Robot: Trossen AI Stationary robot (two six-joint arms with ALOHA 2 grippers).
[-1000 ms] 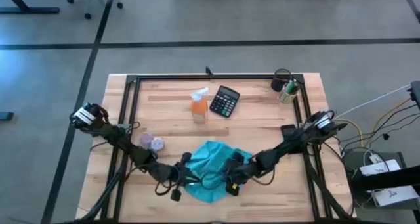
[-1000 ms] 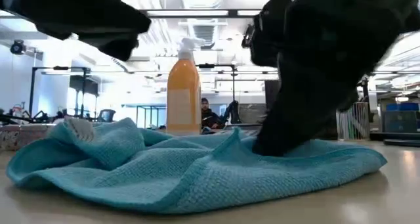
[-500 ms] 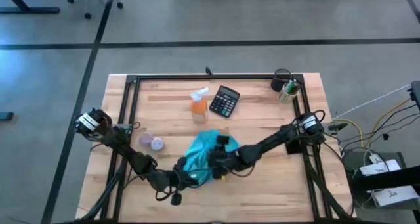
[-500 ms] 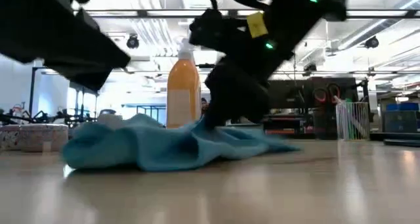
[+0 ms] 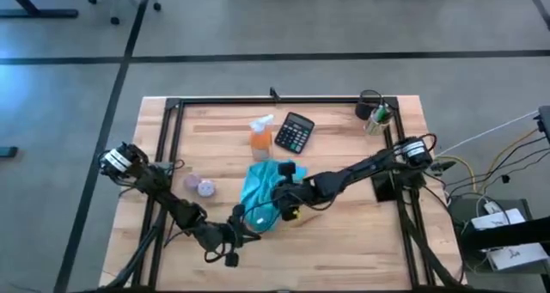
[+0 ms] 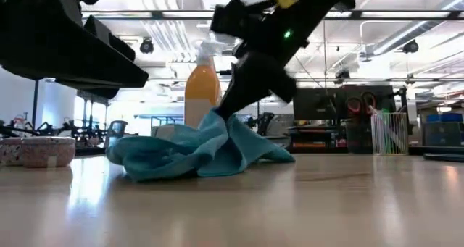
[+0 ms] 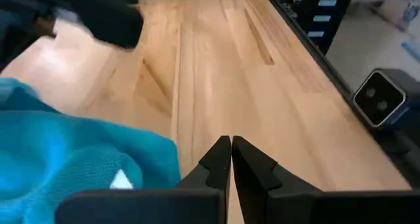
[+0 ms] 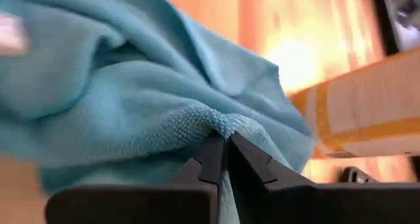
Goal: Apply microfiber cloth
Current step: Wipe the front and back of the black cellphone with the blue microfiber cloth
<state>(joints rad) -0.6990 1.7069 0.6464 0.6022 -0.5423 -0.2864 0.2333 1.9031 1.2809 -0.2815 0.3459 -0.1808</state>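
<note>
A pale butcher-block wooden table (image 5: 344,147) edged by a black metal frame fills the middle of the high view, standing on a grey floor crossed by dark lines; the low view looks across it into a bright workshop with ceiling strip lights and dark racks. Toward the upper middle of the high view stand an orange spray bottle with a white trigger head (image 5: 260,137) and, just beside it, a black calculator with pale keys (image 5: 296,132); a small round pinkish dish (image 5: 204,187) lies at the left. The crumpled turquoise-blue microfiber cloth (image 5: 260,198) sits at the centre of the high view, just below the bottle. The right gripper (image 5: 281,192) is clenched on a fold of that cloth, lifting a peak of it, as its wrist view shows the fabric pinched between the fingertips (image 8: 213,152). The left gripper (image 5: 241,235) hovers low at the cloth's lower-left edge, its fingers pressed together on nothing, with the cloth's white tag (image 7: 121,180) beside it. In the low view both arms are dark blurs, cut off by the top edge.
</note>
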